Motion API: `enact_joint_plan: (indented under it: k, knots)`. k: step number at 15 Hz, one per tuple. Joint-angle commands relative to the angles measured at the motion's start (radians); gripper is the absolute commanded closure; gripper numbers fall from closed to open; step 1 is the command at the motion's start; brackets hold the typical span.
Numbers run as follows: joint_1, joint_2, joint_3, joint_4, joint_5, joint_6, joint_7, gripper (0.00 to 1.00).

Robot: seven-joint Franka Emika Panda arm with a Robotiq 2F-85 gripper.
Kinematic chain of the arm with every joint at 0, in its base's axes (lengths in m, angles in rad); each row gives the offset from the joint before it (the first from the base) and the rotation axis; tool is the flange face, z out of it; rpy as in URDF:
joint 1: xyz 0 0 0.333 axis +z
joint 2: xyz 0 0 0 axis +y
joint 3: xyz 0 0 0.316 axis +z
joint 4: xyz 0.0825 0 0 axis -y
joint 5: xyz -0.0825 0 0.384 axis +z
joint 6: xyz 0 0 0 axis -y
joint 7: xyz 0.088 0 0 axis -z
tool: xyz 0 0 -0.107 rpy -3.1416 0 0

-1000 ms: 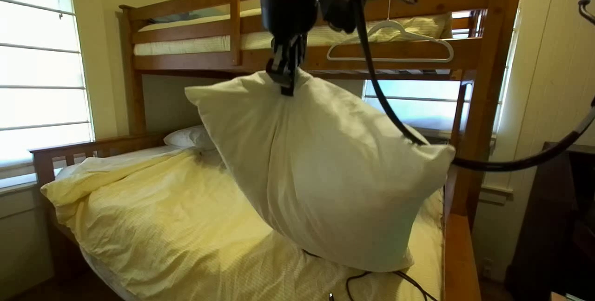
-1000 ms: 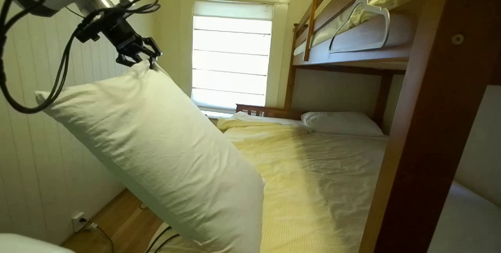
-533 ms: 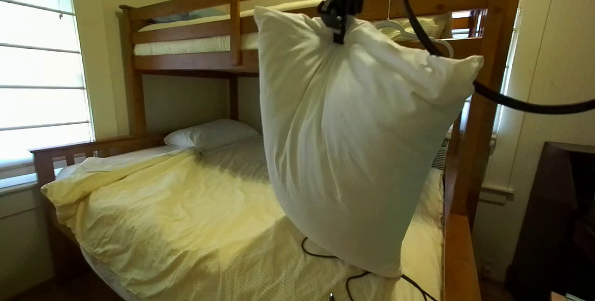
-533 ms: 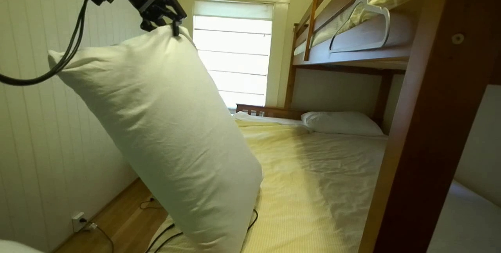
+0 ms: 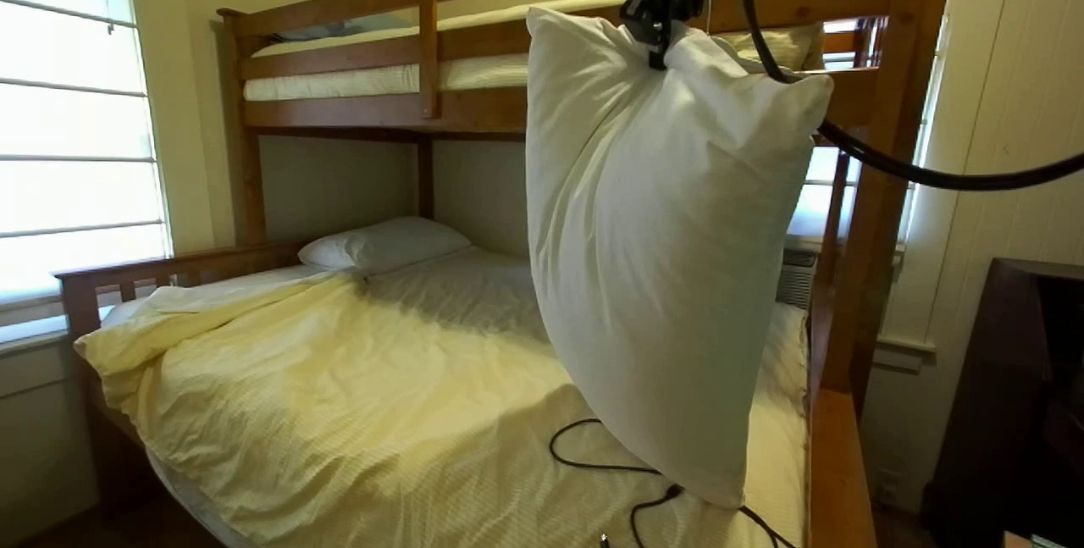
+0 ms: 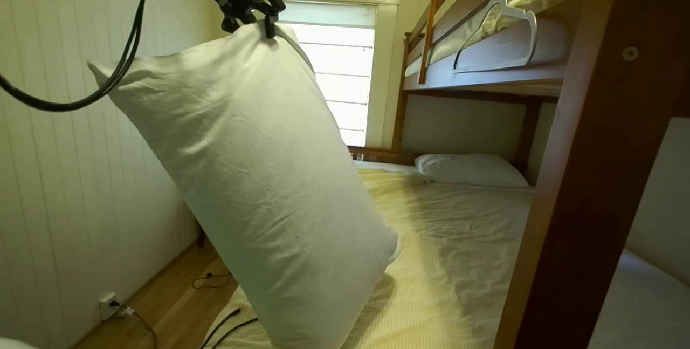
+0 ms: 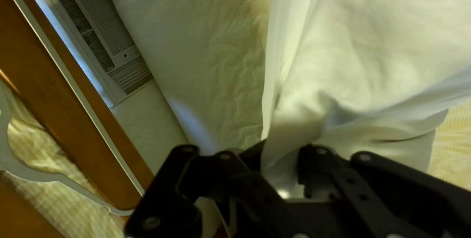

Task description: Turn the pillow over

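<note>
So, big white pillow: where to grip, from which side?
Probably the upper edge of the big white pillow, between its top corners, from above, where the gripper pinches it: there the fabric bunches into a narrow fold. The plump body below looks too thick for the jaws.

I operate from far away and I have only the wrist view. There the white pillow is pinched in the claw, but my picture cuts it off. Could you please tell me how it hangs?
Observer: In both exterior views the pillow slants downward from the claw; whether its lower end touches the yellow sheet, I cannot tell.
Operator: Thank you. Is something lying near this lower end?
Observer: Yes, a black cable curves across the sheet beside it.
Operator: And what else is lying farther away?
Observer: In both exterior views, a second white pillow lies near the wooden end rail.
</note>
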Motion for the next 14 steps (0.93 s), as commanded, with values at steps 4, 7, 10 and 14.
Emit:
enact_joint_plan:
  k: [4,7,10,14]
  knots:
    - [0.010,0.024,0.092,0.062,-0.049,-0.079,-0.018,0.98]
    - [0.028,0.025,0.139,0.120,-0.036,-0.175,-0.037,0.98]
    - [0.048,0.054,0.183,0.221,-0.020,-0.301,-0.065,0.98]
    - [0.054,0.087,0.210,0.326,-0.076,-0.347,-0.072,0.98]
